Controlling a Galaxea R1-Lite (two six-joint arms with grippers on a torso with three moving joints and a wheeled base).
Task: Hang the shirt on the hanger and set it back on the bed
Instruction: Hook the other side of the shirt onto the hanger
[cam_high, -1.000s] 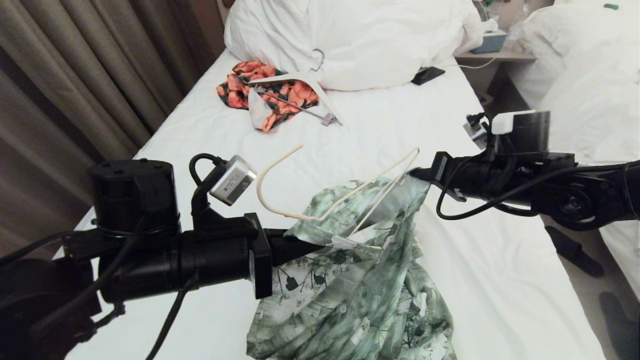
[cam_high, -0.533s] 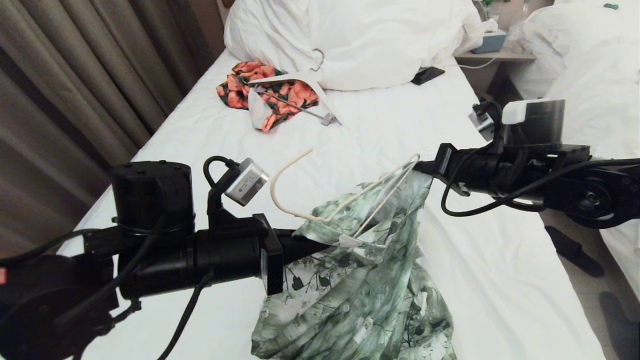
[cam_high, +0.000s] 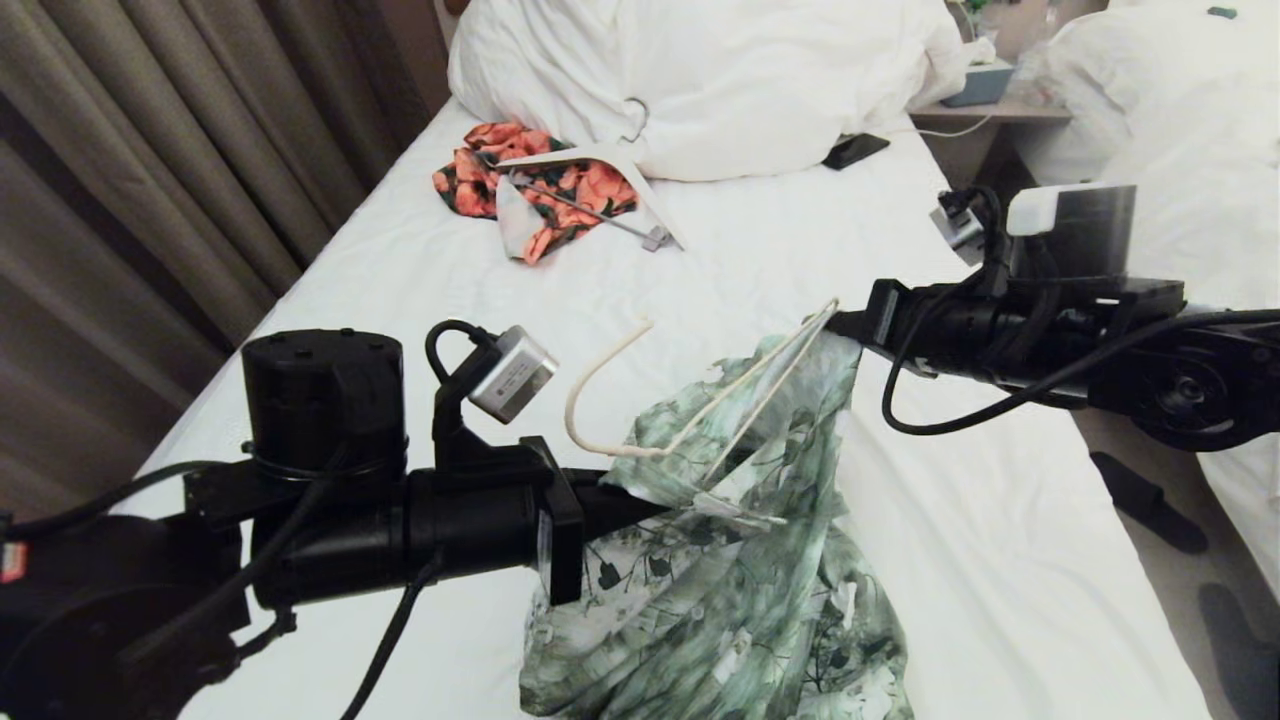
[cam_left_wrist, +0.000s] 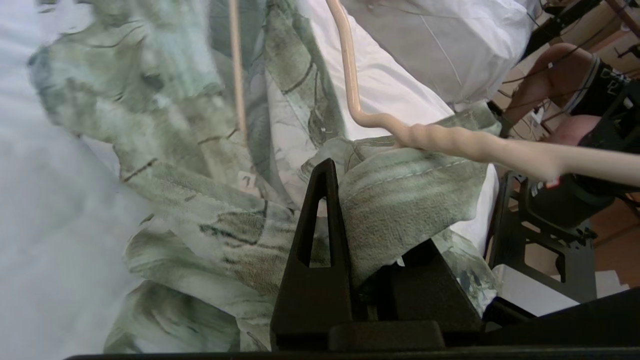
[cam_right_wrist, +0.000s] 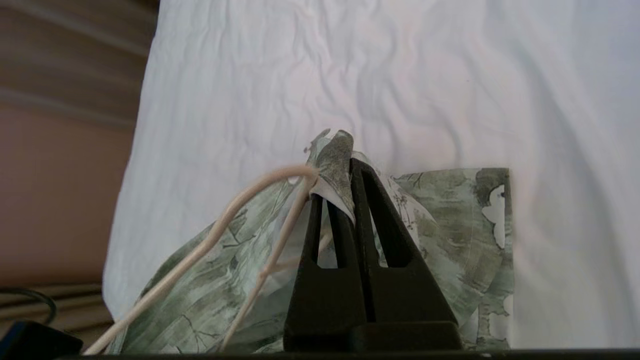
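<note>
Shirt fabric hangs above the bed, bunched between both arms. Nearest, the left gripper is clamped on a fold by the collar. Farther off, the right gripper pinches cloth beside the hanger tip.

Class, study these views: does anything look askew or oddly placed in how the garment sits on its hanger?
Yes. The thin cream wire hanger is tilted, and the green leafy-print shirt droops bunched off it, above the white-sheeted bed. The left gripper pinches shirt fabric; the right gripper pinches fabric at the hanger's end.
</note>
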